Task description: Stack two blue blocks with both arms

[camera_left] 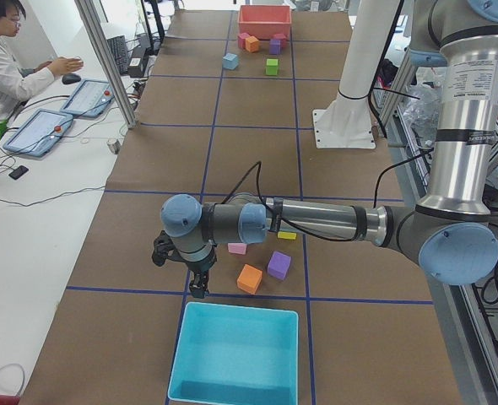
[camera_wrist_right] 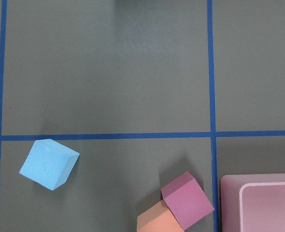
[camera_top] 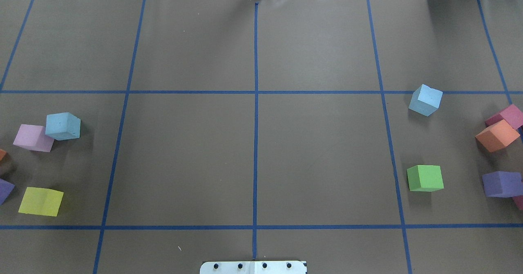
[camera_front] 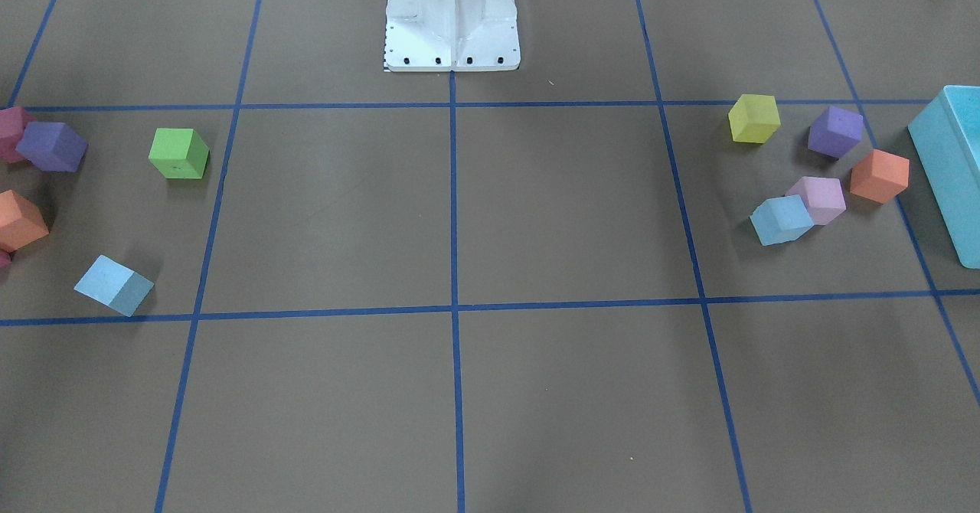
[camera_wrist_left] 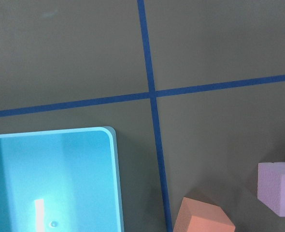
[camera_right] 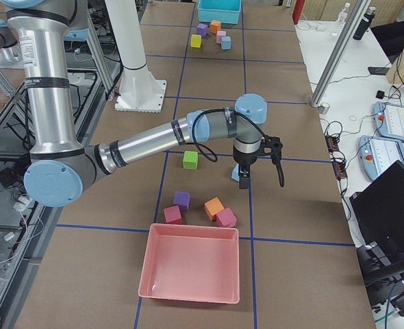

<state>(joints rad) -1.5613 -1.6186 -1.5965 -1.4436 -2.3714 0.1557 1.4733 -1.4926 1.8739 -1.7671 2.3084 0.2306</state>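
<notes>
The left pincer (camera_left: 198, 289) hangs pointing down from its wrist in the lower left of the left-side view, above the bench (camera_top: 253, 151) near the turquoise box (camera_wrist_left: 108, 140). It shows only from that side, so I cannot tell how wide it stands. Its wrist camera sees the box corner, an orange cube (camera_wrist_left: 203, 217) and a lilac cube (camera_wrist_left: 280, 188), but no blue. The right pincer (camera_right: 245, 179) also points down, at centre right of the right-side view, and its spread cannot be told either. A sliver of the lone blue block (camera_wrist_right: 49, 163) peeks out just beside its fingers there, and the same block lies in the lower left of its wrist picture, turned askew to the tape lines. The other one, the blue block by the lilac cube (camera_front: 781, 220), sits at the right of the front-facing view, touching that cube. The two blue blocks lie well apart, one in each arm's half, which is likely why each arm is poised high over its own cluster. Nothing is gripped or stacked yet, so this looks like the approach step. The right arm's block stands apart from its neighbours, while the left arm's pick looks tighter, since a closing finger could nudge the lilac cube.
</notes>
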